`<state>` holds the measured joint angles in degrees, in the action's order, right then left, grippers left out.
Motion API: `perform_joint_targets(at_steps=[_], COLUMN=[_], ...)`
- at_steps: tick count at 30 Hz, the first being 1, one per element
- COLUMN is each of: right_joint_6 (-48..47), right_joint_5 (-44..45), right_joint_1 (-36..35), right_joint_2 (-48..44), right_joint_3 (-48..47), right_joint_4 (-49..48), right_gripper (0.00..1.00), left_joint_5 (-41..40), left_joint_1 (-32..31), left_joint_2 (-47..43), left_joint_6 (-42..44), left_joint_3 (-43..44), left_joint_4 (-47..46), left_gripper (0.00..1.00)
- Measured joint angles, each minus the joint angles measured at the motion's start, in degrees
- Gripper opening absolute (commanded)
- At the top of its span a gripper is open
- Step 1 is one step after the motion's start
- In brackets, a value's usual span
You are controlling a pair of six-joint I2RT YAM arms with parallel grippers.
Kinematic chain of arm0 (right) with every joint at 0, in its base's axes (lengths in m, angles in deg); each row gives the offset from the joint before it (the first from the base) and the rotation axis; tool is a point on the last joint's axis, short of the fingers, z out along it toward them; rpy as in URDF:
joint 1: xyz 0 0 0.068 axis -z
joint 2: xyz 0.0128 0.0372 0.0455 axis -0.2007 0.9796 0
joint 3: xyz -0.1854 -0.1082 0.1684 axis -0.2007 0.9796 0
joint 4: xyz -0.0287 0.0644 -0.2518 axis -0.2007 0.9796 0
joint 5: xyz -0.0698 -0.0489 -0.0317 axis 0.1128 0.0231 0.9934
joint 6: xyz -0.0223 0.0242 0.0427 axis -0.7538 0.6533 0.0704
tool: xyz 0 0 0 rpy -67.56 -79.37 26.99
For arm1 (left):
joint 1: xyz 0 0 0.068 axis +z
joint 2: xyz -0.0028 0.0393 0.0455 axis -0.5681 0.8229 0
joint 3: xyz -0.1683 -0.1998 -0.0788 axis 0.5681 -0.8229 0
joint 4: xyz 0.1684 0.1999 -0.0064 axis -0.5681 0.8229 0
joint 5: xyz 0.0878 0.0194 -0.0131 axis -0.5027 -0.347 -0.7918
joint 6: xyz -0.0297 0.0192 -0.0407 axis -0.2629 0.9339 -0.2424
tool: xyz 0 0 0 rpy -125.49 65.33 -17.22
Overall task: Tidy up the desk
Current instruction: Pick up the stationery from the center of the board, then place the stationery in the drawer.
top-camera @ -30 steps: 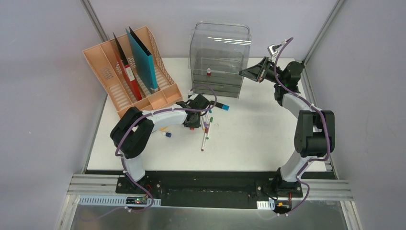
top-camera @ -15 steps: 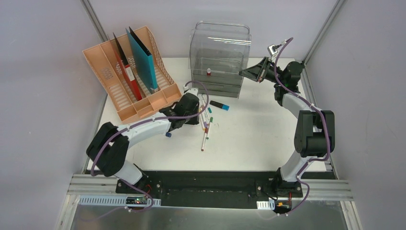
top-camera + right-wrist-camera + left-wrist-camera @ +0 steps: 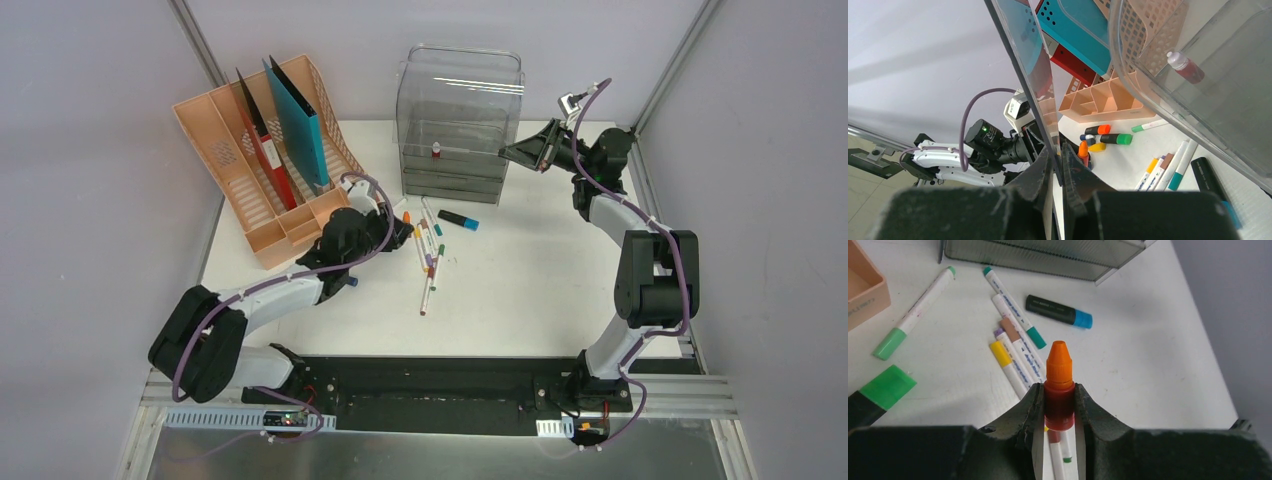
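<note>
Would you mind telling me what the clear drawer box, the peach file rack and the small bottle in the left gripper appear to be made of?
Clear drawer box: likely hard glossy plastic, see-through grey with bright reflections. Peach file rack: probably moulded matte plastic, with perforated walls. Small bottle: seemingly translucent plastic holding red liquid; opaque orange cap.
</note>
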<state>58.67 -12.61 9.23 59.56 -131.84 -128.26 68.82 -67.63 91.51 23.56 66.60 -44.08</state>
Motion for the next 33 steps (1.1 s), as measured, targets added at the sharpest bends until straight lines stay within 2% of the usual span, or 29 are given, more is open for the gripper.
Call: perform_joint_targets(at_steps=[7,13,21,33], right_joint_6=[0.0,0.0,0.0,0.0], right_joint_5=[0.0,0.0,0.0,0.1], right_joint_1=[-0.1,-0.1,-0.2,-0.4], right_joint_2=[0.0,0.0,0.0,0.0], right_joint_3=[0.0,0.0,0.0,0.0], right_joint_4=[0.0,0.0,0.0,0.0], right_gripper=[0.06,0.06,0.06,0.06], left_joint_5=[3.5,5.7,3.8,-3.2], left_joint_1=[2.8,3.5,3.5,3.5], left_joint_2=[8.1,20.1,29.8,36.6], left_joint_6=[-7.1,-10.4,-13.1,-12.6], left_joint_3=[-1.3,3.3,8.3,18.3], left_joint_4=[-15.9,-26.4,-43.4,-52.1], left_gripper=[0.0,0.0,0.0,0.0])
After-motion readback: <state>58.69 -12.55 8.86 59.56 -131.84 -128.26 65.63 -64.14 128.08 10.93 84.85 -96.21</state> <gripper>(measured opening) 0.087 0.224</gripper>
